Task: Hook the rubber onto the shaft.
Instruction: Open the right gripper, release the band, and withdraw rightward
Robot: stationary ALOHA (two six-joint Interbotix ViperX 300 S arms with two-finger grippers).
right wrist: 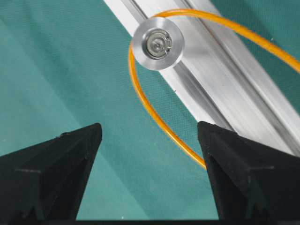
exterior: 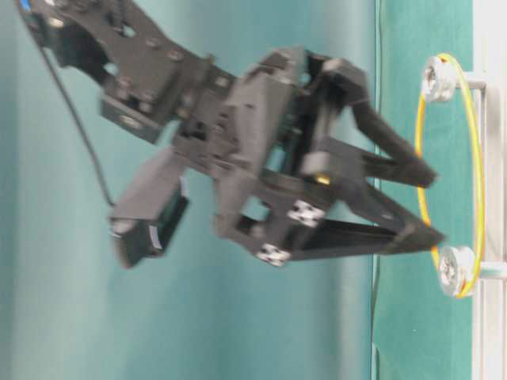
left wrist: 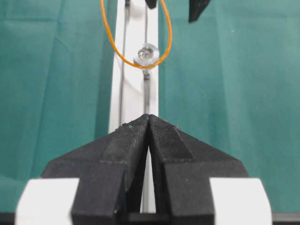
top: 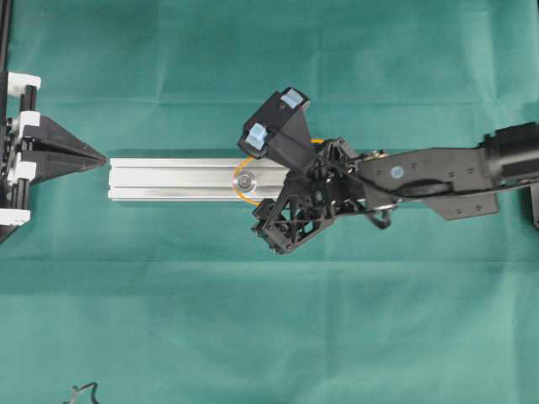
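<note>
Thin orange rubber band (top: 245, 195) mostly covered overhead by black right gripper (top: 271, 172); only a short arc showing beside the round silver shaft head (top: 244, 180). Right end of grooved silver aluminium rail (top: 168, 179) hidden under the same arm. Second silver shaft head (exterior: 437, 77) visible only from table level, not findable overhead. Gripper body motion-blurred at table level. Band's far side cut off by the upper frame edge in left wrist view and by the right edge in right wrist view. Small dark item (top: 82, 392) at overhead bottom edge, cropped, unidentifiable.
</note>
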